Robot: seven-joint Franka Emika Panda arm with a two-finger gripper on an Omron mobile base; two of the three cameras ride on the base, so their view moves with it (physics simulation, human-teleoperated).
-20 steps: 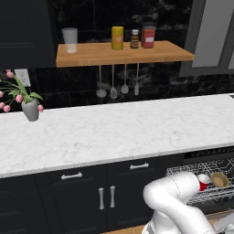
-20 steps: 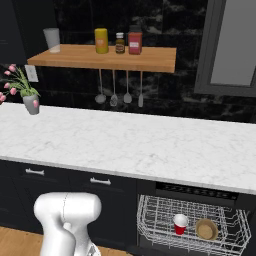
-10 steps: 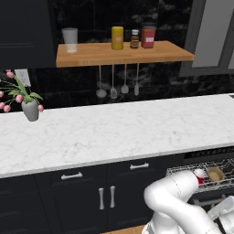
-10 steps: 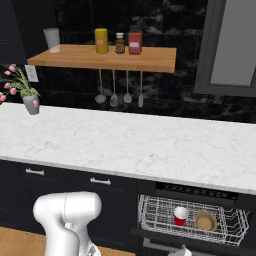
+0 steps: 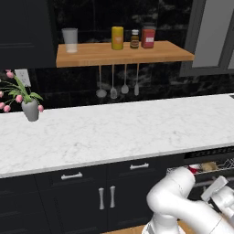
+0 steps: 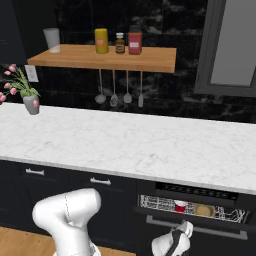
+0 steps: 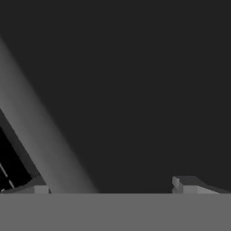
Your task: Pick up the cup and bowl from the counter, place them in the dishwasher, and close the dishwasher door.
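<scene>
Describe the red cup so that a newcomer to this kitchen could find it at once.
Look below the white marble counter at the black dishwasher on the right. In its grey wire rack stands the cup, beside the tan bowl; its red colour sets it apart.

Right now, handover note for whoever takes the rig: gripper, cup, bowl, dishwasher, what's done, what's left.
Gripper: open, empty, close against the dishwasher door.
Cup and bowl: both in the rack of the dishwasher, side by side, cup to the left in the right base view.
Counter: neither item is on it.
Done: both items loaded, rack mostly pushed in.
Left: door is partly raised, not shut; finish closing it.
</scene>
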